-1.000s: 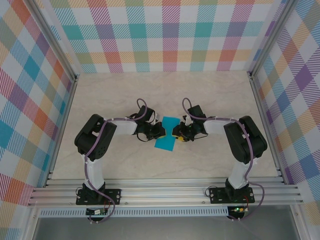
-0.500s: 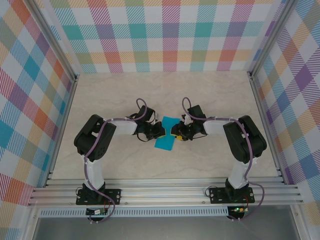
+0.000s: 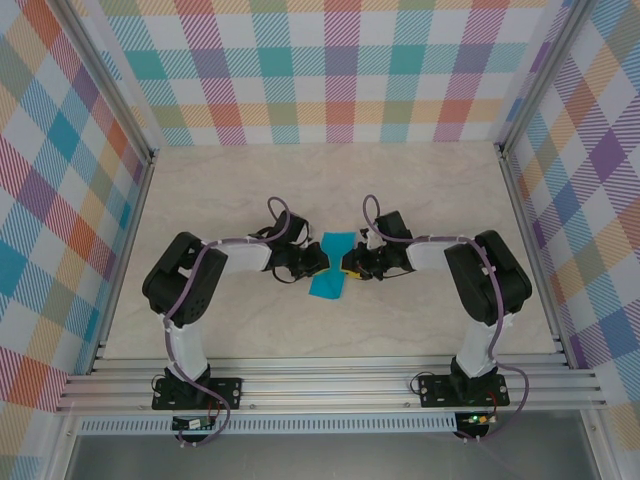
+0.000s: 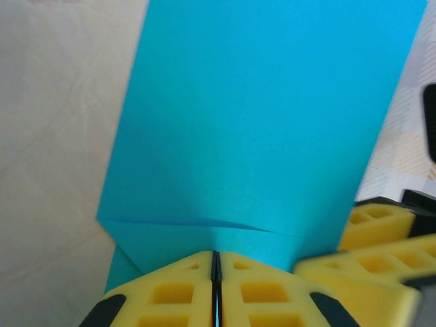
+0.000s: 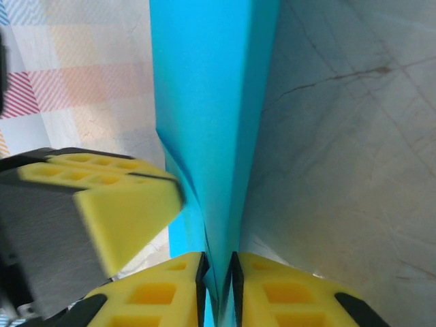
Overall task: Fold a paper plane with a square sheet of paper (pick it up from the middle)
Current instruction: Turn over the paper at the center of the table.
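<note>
The sheet of paper [image 3: 327, 287] is sitting near the middle of the pale table [image 3: 420, 190], between the two arms. It is plain teal-blue. From above it is looking like an hourglass, wide at the far and near ends and squeezed narrow at the waist.

The left gripper [image 3: 318, 264] is reaching in from the left and the right gripper [image 3: 346, 264] from the right, and both are meeting at that waist. In the left wrist view the yellow pads [image 4: 170, 293] are pressing tightly together on the near edge of the paper [image 4: 266, 122], which is showing a faint crease just above them. In the right wrist view the pads [image 5: 286, 296] are closing on the paper [image 5: 211, 102] edge-on. There it is rising as a narrow upright band, with the table lying to its right.
</note>
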`<action>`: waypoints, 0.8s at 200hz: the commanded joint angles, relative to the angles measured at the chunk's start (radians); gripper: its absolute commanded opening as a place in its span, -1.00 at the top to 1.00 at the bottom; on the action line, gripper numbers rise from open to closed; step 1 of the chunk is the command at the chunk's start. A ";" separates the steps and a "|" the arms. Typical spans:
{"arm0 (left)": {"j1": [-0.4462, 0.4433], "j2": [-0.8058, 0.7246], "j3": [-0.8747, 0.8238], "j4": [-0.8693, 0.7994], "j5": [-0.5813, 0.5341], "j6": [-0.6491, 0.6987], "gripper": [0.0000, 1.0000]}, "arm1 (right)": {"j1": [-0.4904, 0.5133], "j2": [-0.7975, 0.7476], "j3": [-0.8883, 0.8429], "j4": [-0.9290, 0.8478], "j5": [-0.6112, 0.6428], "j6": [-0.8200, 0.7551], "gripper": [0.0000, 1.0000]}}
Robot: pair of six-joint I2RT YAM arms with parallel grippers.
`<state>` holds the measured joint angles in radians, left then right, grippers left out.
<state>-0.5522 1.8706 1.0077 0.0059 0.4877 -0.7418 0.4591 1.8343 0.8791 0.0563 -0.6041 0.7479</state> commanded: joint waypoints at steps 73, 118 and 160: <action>0.025 -0.412 -0.169 -0.086 -0.305 -0.025 0.77 | 0.007 -0.137 0.249 -0.526 0.206 -0.290 0.96; 0.056 -0.620 -0.251 -0.179 -0.462 -0.033 0.67 | 0.062 -0.173 0.515 -1.043 0.725 -0.454 0.95; 0.076 -0.748 -0.294 -0.265 -0.592 -0.048 0.53 | 0.114 -0.098 0.669 -1.310 1.060 -0.389 0.94</action>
<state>-0.4892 1.1713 0.7349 -0.1802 0.0074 -0.7750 0.5510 1.6794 1.4929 -0.9901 0.1993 0.3534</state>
